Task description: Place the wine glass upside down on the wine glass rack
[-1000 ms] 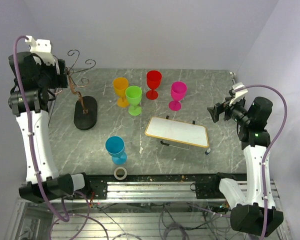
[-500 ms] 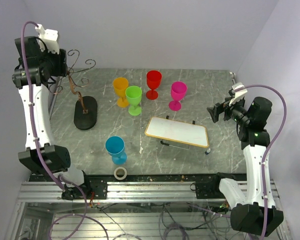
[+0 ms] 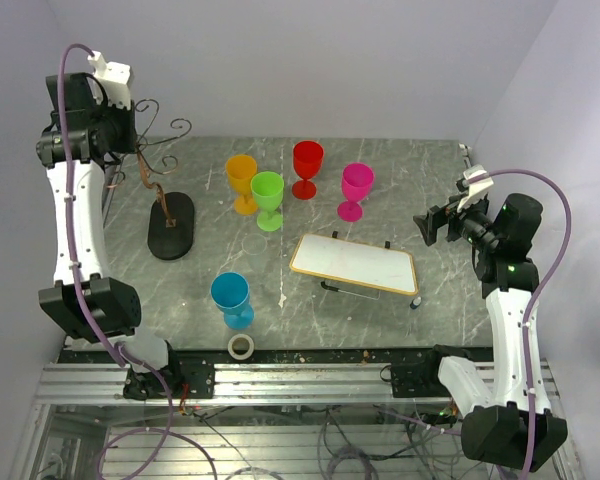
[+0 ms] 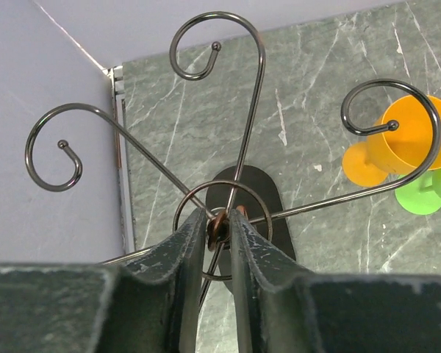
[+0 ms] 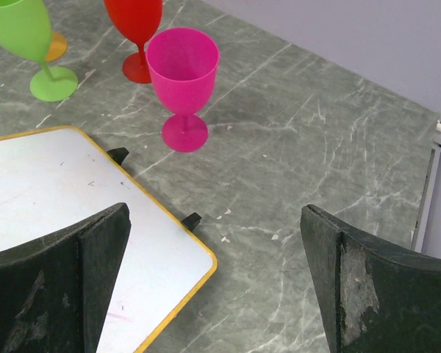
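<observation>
Left wrist view is showing what the top external view is hiding. The left gripper [image 4: 219, 220] is sitting at the hub of the wine glass rack [image 4: 263, 195], where the scroll arms are meeting. Its fingers [image 4: 178, 257] are clamping nearly together on a small copper-coloured collar at that hub.

Top external view is showing only the wrist body over the rack's top, and the rack's black oval base resting on the table [image 3: 420, 170].

All glasses are standing upright on the table, to the right of the rack:
- the orange glass [image 3: 242, 180] and green glass [image 3: 268, 198], touching or nearly so;
- the red glass [image 3: 307, 165] and pink glass [image 3: 356, 188], farther from the rack;
- the blue glass [image 3: 231, 298], nearer the arm bases than the rack.

Right wrist view is showing the right gripper [image 5: 214, 213] hovering well apart from the rack. Its fingers are spread wide and holding nothing, above the table and a corner of the whiteboard [image 5: 73, 198].
</observation>
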{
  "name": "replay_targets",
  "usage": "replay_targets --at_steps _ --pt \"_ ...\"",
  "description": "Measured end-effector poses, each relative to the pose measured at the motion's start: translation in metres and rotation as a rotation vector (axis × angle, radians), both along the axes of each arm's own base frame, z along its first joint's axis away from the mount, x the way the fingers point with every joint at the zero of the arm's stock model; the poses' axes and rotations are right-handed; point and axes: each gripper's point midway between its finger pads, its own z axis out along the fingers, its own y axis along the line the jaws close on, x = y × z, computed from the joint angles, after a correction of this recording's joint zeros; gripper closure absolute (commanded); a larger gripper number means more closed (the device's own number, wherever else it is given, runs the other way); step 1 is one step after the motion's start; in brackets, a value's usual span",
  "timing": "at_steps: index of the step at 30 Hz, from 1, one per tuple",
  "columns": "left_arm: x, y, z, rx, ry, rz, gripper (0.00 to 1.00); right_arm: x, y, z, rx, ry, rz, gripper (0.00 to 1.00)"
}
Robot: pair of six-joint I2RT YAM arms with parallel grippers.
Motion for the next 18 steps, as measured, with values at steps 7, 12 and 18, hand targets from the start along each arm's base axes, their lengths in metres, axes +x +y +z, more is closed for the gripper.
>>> replay_targets --at_steps 7,12,18 --pt "0.004 -0.008 0.0 0.014 -0.007 -0.028 0.93 0.0 0.0 0.0 -0.001 0.001 -0.002 0.0" --pt "0.007 -0.025 0.001 -0.009 -0.014 -0.057 0.93 0.001 -0.001 -0.001 -0.002 0.001 -0.006 0.0" --pt "0.007 -0.048 0.004 -0.053 -0.037 -0.073 0.93 0.002 -0.002 -0.002 -0.004 0.005 -0.012 0.0"
